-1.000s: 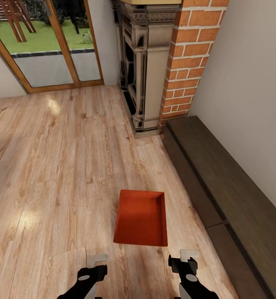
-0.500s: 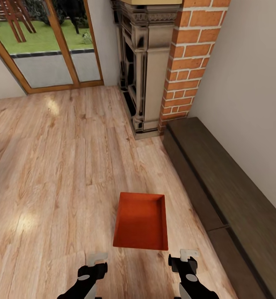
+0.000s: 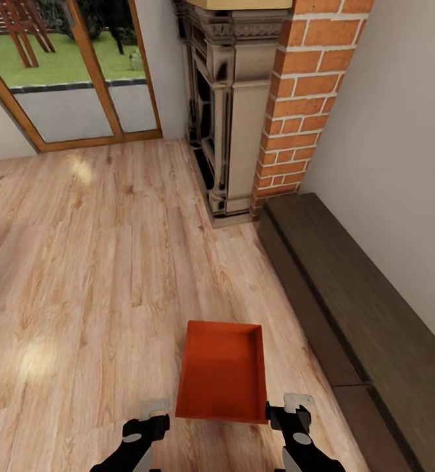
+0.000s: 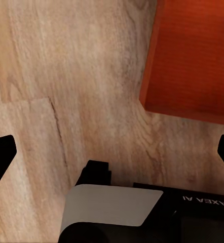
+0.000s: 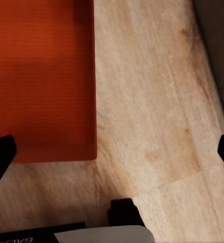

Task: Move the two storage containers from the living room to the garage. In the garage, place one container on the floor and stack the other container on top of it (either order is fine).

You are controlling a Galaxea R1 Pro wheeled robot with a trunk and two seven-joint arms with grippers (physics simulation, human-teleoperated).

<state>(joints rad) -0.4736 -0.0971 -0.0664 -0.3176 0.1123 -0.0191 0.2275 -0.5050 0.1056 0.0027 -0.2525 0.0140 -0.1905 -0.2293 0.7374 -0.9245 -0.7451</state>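
Writing: white capitals on the black body of each wrist; "LAXEA AI" reads mirrored in the left wrist view; "GAL" shows at the edge of the right wrist view; nothing else is legible

Glazed wooden door (image 3: pixel 73 72): far left; orange-brown timber frame with clear panes; green lawn beyond

Light wood-plank floor (image 3: pixel 93 275): pale oak grain, long boards, glossy patches of reflected light; it carries the container

Left pincer (image 3: pixel 153 411): black body with pale grey flat finger plates; in the left wrist view its two black fingertips (image 4: pixel 1 158) sit at opposite edges of the picture, so it stands wide with nothing between them; it hovers just beside the container's near left corner

Orange-red rectangular storage container (image 3: pixel 223 368): on the plank floor of the living room, between the two pincers and just ahead of them; smooth plain walls, no lid, flat bottom, finely ribbed surface in the wrist views; I cannot tell if either pincer touches it

Stone fireplace surround (image 3: pixel 227 111): carved beige and dark mouldings; upright beside the red brick column (image 3: pixel 299 98) with pale mortar

Right pincer (image 3: pixel 289 410): same black and grey build; spread wide and holding nothing; just beside the container's near right corner

Long dark-brown wooden ledge (image 3: pixel 361 314): low, matte, grained; runs along the plain pale wall (image 3: pixel 401 131) at the right
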